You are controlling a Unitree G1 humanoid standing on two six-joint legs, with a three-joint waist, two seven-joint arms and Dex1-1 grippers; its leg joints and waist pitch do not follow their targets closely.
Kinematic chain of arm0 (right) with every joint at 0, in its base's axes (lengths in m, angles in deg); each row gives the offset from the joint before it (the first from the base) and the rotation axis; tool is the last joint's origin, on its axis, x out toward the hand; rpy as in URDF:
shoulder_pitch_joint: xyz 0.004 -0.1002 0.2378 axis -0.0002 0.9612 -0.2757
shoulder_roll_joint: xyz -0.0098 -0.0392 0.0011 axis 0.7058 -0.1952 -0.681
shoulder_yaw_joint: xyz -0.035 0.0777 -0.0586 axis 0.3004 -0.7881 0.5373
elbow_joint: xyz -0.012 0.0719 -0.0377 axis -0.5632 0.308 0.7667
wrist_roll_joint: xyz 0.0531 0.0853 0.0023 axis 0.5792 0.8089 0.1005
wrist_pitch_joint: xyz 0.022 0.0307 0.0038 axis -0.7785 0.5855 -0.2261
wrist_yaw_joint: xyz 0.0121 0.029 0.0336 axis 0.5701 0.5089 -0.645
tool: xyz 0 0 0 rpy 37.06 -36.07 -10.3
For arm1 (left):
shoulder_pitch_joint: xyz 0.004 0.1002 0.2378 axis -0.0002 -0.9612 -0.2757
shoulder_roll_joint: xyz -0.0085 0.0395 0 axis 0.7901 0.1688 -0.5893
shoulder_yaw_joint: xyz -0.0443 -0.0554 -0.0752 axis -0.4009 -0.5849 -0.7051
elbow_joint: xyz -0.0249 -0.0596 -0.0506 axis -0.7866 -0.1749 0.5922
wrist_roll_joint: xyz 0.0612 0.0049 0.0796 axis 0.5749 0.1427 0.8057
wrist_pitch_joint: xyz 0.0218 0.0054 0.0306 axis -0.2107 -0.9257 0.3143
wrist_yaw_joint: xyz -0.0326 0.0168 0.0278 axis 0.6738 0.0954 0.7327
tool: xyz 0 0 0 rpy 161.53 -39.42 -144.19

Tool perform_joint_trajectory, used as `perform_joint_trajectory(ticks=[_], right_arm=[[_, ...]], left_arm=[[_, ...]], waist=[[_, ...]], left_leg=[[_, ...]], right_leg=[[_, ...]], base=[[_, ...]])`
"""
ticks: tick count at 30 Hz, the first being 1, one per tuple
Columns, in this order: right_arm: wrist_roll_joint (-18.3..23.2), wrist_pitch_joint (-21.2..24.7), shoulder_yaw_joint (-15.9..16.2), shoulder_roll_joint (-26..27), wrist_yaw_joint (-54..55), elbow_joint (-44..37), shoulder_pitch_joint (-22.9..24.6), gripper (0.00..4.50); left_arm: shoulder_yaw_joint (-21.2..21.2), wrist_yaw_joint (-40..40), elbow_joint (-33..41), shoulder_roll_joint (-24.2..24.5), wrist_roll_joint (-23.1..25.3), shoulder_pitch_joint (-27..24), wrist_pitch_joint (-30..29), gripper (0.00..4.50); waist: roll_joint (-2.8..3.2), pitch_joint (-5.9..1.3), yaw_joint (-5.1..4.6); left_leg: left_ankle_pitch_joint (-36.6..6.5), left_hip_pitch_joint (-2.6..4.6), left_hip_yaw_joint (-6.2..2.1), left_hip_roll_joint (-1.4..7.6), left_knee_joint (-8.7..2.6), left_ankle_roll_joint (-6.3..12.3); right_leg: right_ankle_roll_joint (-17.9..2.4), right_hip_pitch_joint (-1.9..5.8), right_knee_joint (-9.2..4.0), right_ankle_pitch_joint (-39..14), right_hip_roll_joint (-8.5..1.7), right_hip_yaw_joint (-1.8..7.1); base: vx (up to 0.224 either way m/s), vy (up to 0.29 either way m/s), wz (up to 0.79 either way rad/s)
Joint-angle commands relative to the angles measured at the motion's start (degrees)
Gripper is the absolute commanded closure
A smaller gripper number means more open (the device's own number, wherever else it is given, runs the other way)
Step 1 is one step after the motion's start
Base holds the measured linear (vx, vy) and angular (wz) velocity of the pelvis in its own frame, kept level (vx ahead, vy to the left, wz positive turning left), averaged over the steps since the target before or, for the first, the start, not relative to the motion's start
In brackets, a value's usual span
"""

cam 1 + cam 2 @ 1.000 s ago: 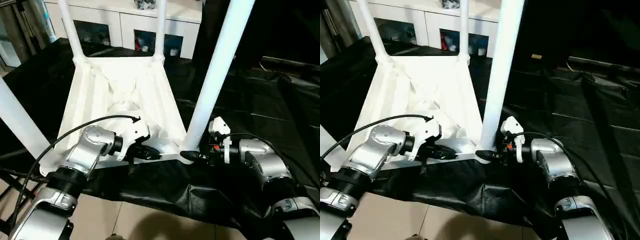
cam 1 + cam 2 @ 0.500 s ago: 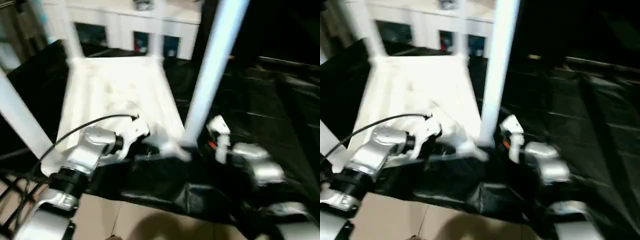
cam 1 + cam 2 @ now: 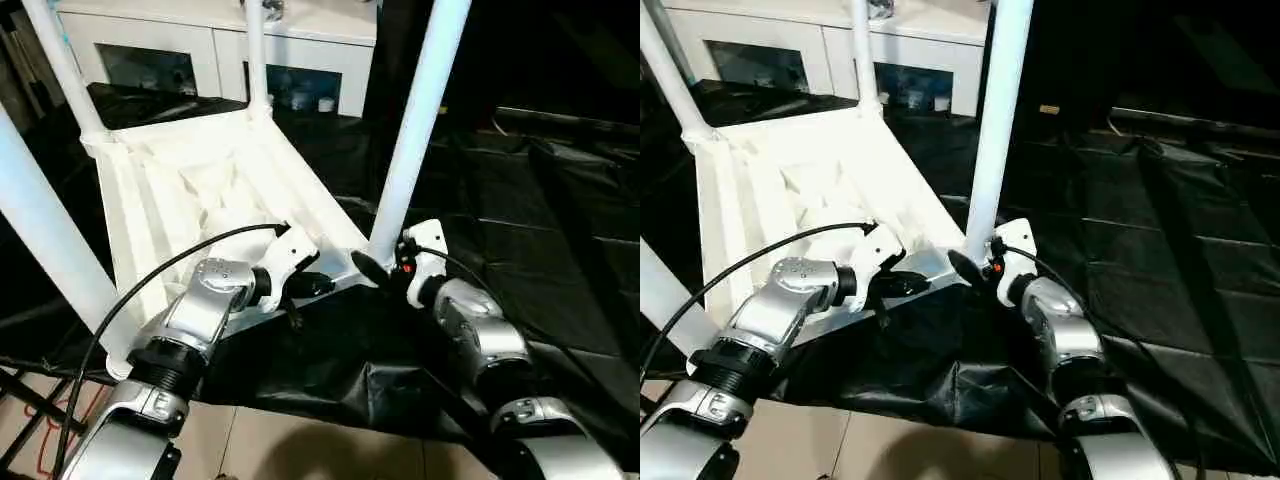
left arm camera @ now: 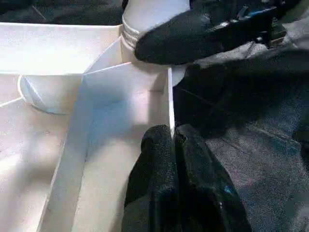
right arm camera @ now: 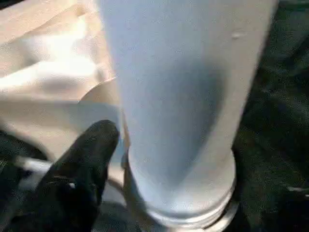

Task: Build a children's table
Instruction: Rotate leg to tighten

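Observation:
The children's table point(image 3: 200, 190) lies upside down on black cloth, white and ribbed, with all four legs standing up from its corner sockets. My left gripper point(image 3: 312, 287) is shut on the thin rim wall point(image 4: 170, 96) at the near edge, close to the near right corner. My right gripper point(image 3: 385, 263) stands open around the base of the near right leg point(image 3: 410, 140). One black finger point(image 5: 87, 169) lies close beside the leg's collar, and the other is hidden behind the leg. That same finger point(image 4: 193, 36) crosses the socket just beyond my left gripper's fingertips.
Black cloth point(image 3: 520, 230) covers the work surface and hangs over its near edge. A white cabinet point(image 3: 200, 40) with glass-fronted compartments stands at the back. Tan floor point(image 3: 300, 450) and a dark frame point(image 3: 20, 400) lie below at the front left.
The table has turned counterclockwise on the cloth, so its far edge now slants. My right wrist has turned at the leg's base and its forearm now points more straight ahead. The left gripper stays on the rim.

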Motion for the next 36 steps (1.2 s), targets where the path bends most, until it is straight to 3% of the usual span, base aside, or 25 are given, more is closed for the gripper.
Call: perform_joint_trajectory(ticks=[1,4,8,12,16,25,30,33,36], right_arm=[[-1.49,0.97,6.27,0.27,-9.08,-0.74,0.40,0.57],[-0.91,0.50,6.55,-2.13,-14.29,-1.66,0.59,0.57],[-0.31,1.15,8.12,-5.15,-22.24,-3.20,1.46,0.57],[1.07,2.45,9.43,-7.18,-28.47,-4.66,2.27,0.57],[1.87,4.74,10.05,-7.76,-32.35,-6.33,2.74,0.91],[2.48,6.25,10.03,-7.98,-33.62,-7.54,3.21,1.64],[1.97,6.20,7.42,-5.65,-26.19,-5.68,2.78,1.80],[-0.38,4.27,5.49,-3.26,-15.27,-1.19,1.22,1.83],[-0.50,5.94,2.14,0.23,-2.61,3.26,-0.84,1.84]], left_arm=[[3.75,4.52,1.92,-0.82,-1.98,-0.35,1.47,4.50],[4.10,7.43,2.33,1.04,-2.28,-0.71,1.94,4.50],[3.62,9.70,1.71,2.51,-2.81,-0.54,3.20,4.50],[3.09,11.33,0.32,3.72,-2.78,0.26,4.26,4.50],[3.35,12.70,-1.27,4.82,-2.80,1.10,5.40,4.50],[3.42,14.20,-2.13,5.02,-2.75,1.58,5.92,4.50],[2.95,11.17,-2.14,3.90,-2.46,1.39,5.23,4.50],[2.21,7.04,-2.84,2.04,-1.86,1.83,4.27,4.50],[2.03,3.60,-2.32,-0.76,-1.75,1.75,2.79,4.50]], waist=[[0.51,-3.29,0.16],[0.40,-3.46,0.40],[0.39,-3.37,0.70],[0.47,-3.12,1.78],[0.41,-3.08,2.26],[0.31,-3.34,2.82],[0.34,-3.19,2.81],[0.53,-2.83,2.15],[0.50,-2.72,1.28]], left_leg=[[-14.92,-0.13,-0.45,1.20,-3.67,1.64],[-11.71,-0.25,-0.32,1.10,-3.35,3.48],[-11.12,0.02,-0.18,1.30,-3.24,4.53],[-13.11,0.36,-0.04,1.63,-3.42,3.52],[-14.03,0.30,-0.05,1.59,-3.52,2.52],[-11.49,0.28,0.02,1.49,-3.33,2.40],[-12.69,0.25,-0.05,1.53,-3.47,1.93],[-16.58,0.58,-0.29,1.42,-3.84,0.26],[-18.78,0.51,-0.82,1.22,-4.15,-1.28]], right_leg=[[-12.48,2.56,-4.40,-9.82,-2.81,2.06],[-14.36,2.93,-3.81,-4.27,-2.81,1.99],[-15.45,2.81,-3.76,-3.68,-2.87,1.96],[-14.71,2.71,-4.02,-7.77,-2.86,1.90],[-13.60,2.62,-4.13,-10.45,-2.99,1.95],[-13.82,2.73,-3.72,-6.94,-2.92,1.95],[-13.39,2.63,-3.99,-9.58,-3.10,1.94],[-11.85,2.07,-4.81,-17.00,-3.31,2.00],[-9.49,2.02,-5.36,-23.38,-3.34,1.86]], base=[[0.000,0.000,0.00],[0.000,0.000,0.00],[0.000,0.000,0.00],[0.000,0.000,0.00],[0.000,0.000,0.00],[0.000,0.000,0.00],[0.000,0.000,0.00],[0.000,0.000,0.00],[0.000,0.000,0.00]])
